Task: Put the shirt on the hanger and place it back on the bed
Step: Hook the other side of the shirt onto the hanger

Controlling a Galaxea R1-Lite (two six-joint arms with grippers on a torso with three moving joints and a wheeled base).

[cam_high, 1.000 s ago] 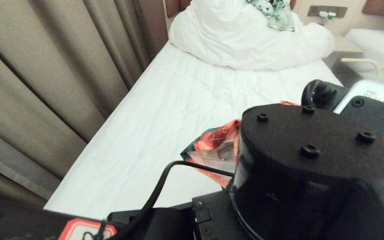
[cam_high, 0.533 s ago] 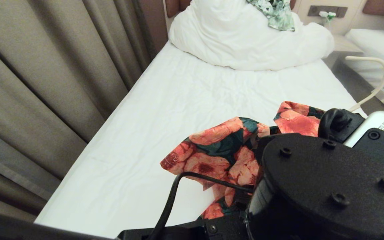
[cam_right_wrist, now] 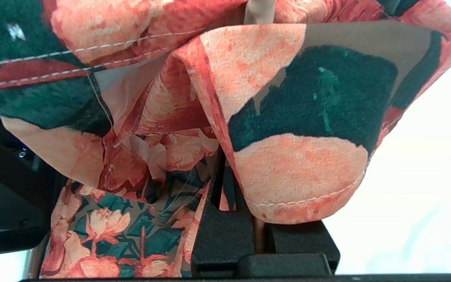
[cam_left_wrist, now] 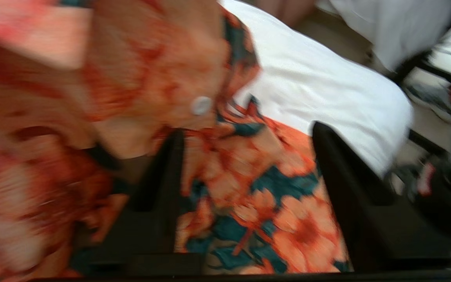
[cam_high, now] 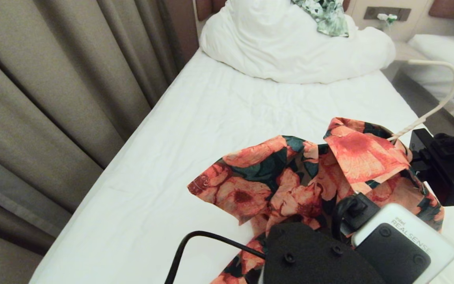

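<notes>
**Flowered shirt held up at the near right of the bed**

While the shirt hangs bunched over the near right part of the bed, the head view shows the hanger rising out of its collar, the curved hook standing past the bed's right edge. The right gripper reaches in from the right edge, at the base of that hook. The left arm's wrist fills the near edge, below the cloth. A bunched white duvet lies at the far end of the bed with a green-and-white garment on top, and brown curtains hang along the left side.

In the left wrist view, the left gripper has its two dark fingers spread wide, with flowered cloth lying between them and nothing pinched; the white sheet shows beyond.

In the right wrist view, the right gripper has its fingers pressed together on a thin pale stem, apparently the hanger's, while folds of the shirt drape over them.
</notes>
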